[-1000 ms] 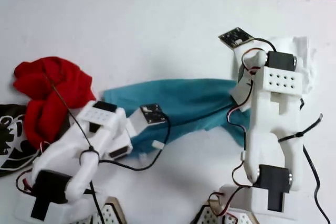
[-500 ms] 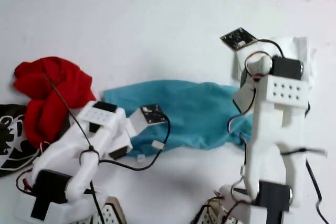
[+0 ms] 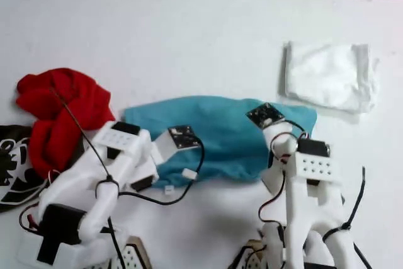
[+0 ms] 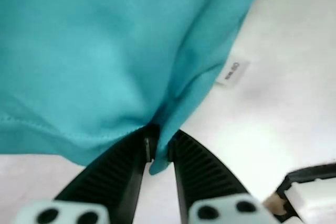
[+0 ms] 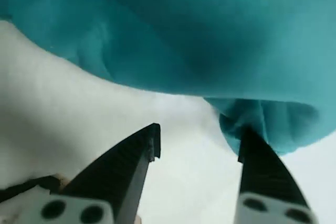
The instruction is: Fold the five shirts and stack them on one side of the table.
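A teal shirt point(image 3: 220, 133) lies spread across the middle of the table. My left gripper point(image 4: 157, 148) is shut on the shirt's near-left hem point(image 4: 105, 66), and a small white label point(image 4: 231, 72) hangs off the cloth close by. My right gripper point(image 5: 199, 140) stands open just off the teal shirt's near-right corner point(image 5: 268, 124), with nothing between its fingers. In the high view the right arm point(image 3: 308, 174) sits at that corner and the left arm point(image 3: 119, 149) at the opposite end. A folded white shirt point(image 3: 329, 77) lies at the far right.
A crumpled red shirt point(image 3: 60, 108) lies at the left. A black printed shirt point(image 3: 12, 165) is at the left edge beside it. Bare white table point(image 3: 189, 42) stretches behind the teal shirt. Arm cables point(image 3: 182, 190) trail near the front edge.
The right arm has drawn back from beside the white shirt to the near side and let go of the teal shirt. The teal shirt now lies wider and flatter. The left arm has not moved.
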